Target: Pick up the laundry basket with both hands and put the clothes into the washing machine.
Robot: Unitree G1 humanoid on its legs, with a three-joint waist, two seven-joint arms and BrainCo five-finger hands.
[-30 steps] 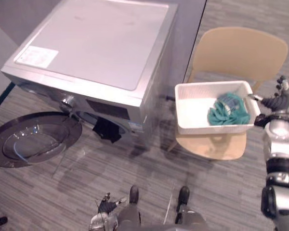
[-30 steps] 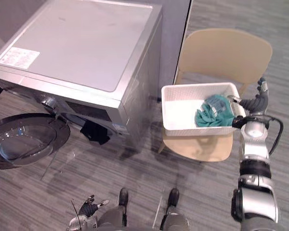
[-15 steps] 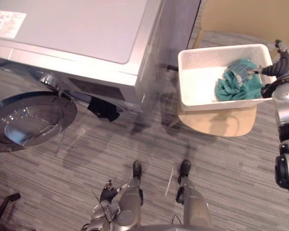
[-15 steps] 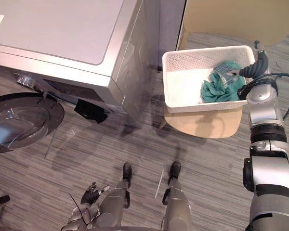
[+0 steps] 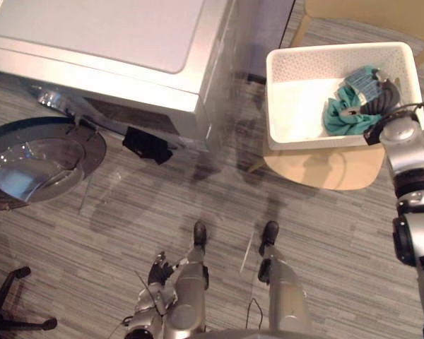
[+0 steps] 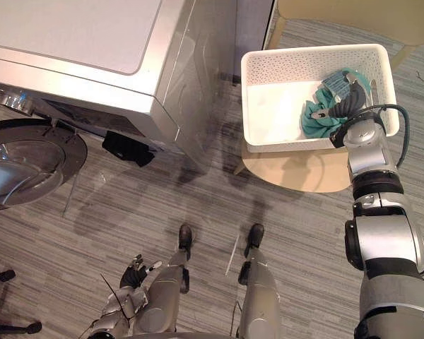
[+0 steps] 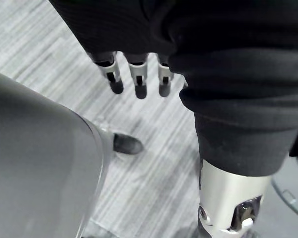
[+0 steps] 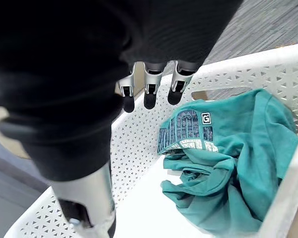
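In the left eye view, a boxy silver-grey metal washing machine (image 5: 113,42) stands with its round glass door (image 5: 39,159) swung open. A dark scrap of cloth (image 5: 147,145) hangs at the drum mouth. Just beside the machine, a white rectangular plastic laundry basket (image 5: 325,60) with lattice-pierced walls sits on the rounded seat of a pale wooden chair (image 5: 318,169). A crumpled teal garment (image 5: 339,119) lies in the basket's right end, and the right hand (image 5: 383,93) hovers over it inside the rim. The left hand (image 5: 157,272) hangs low over the grey striped floor (image 5: 325,240), well apart from the basket.

The right eye view shows the garment's folds bunched against the basket's wall under the right hand.

In the left wrist view, the left hand's fingers (image 7: 137,82) hang straight and loose, holding nothing.

In the right wrist view, the right hand's fingers (image 8: 149,94) are extended and empty above the lattice wall. The soft, wrinkled garment, with a printed patch, lies apart from the fingertips.
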